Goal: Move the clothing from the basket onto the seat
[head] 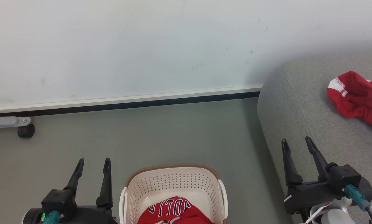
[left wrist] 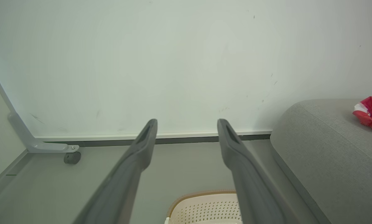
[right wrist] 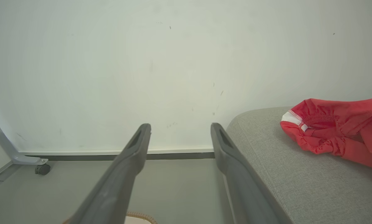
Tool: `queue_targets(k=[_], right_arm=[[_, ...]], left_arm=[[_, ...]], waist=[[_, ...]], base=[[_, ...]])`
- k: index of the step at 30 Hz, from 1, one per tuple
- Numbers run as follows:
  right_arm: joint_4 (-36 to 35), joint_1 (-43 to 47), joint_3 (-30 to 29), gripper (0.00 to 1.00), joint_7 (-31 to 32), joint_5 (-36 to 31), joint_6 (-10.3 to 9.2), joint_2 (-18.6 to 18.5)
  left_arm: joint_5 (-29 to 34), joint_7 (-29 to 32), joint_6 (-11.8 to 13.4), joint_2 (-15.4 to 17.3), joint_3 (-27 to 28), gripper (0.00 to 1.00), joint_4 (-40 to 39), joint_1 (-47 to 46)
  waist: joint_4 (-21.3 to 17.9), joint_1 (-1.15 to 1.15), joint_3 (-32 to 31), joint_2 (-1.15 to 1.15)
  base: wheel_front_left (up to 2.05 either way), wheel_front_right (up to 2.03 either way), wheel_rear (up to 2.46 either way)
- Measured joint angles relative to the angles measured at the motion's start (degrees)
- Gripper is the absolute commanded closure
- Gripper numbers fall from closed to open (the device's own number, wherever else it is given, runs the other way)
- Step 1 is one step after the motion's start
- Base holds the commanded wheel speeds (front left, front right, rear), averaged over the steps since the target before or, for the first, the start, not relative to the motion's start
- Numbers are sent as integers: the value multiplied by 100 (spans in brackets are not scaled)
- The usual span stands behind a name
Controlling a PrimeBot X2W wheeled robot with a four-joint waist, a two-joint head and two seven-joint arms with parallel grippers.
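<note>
Grey floor (head: 173, 133) — basket (head: 173, 183) right of left pincer (head: 92, 160)

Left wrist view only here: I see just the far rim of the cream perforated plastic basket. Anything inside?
Observer: Yes. Head view shows a bright red jersey with navy lettering lying in the basket.
Operator: Right gripper?
Observer: The right gripper is open and empty, near the edge of the grey fabric sofa.
Operator: Red thing on the sofa?
Observer: Right wrist view shows a crumpled red garment with white trim, clear of the right gripper.
</note>
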Motion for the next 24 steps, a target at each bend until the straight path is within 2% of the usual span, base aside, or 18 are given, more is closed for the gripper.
queue_targets(k=[16,24], right_arm=[[-170,11,-12,0,94,2,-9,-14],[-665,29,-23,0,147,1,-60,-27]], left_arm=[[67,100,1,-42,31,0,-96,19],[116,108,1,-114,-7,0,-245,-13]], waist=[[6,0,34,0],[-18,0,329,0]], base=[[0,0,0],[0,0,0]])
